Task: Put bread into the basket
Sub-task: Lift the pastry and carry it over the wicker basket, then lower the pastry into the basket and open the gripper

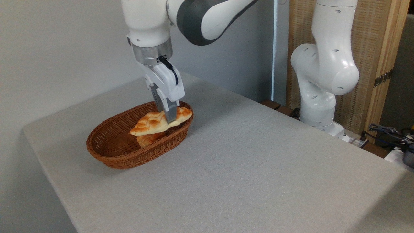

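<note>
**Gripper on the loaf, over the basket**

Gripper [169, 120], white with two grey fingers, points straight down and is clamped on the golden-orange braided loaf of bread [152, 123] near its middle. One grey finger [170, 113] shows in front of the crust; the other is hidden behind it.

Count:
- One braided loaf, pointed at both ends, pale patches on the crust. Held level-ish, slightly tilted, left tip lower. It sits within the rim of the basket toward its right half; right tip lies over the far right rim.
- One smaller, darker orange bun [148, 139], already inside the basket, directly under the loaf. Cannot tell whether loaf and bun touch.
- One oval reddish-brown woven wicker basket [111, 154], shallow, sloping sides.
- One white robot arm [323, 64] with a grey elbow joint, base at the table's far right edge.

Surface: light grey speckled table [242, 161], matte, basket on its left half.

Room: plain pale wall [58, 48] behind; woven tan panel in a wooden frame [378, 48] at right; dark cables [388, 131] at the right edge.
</note>
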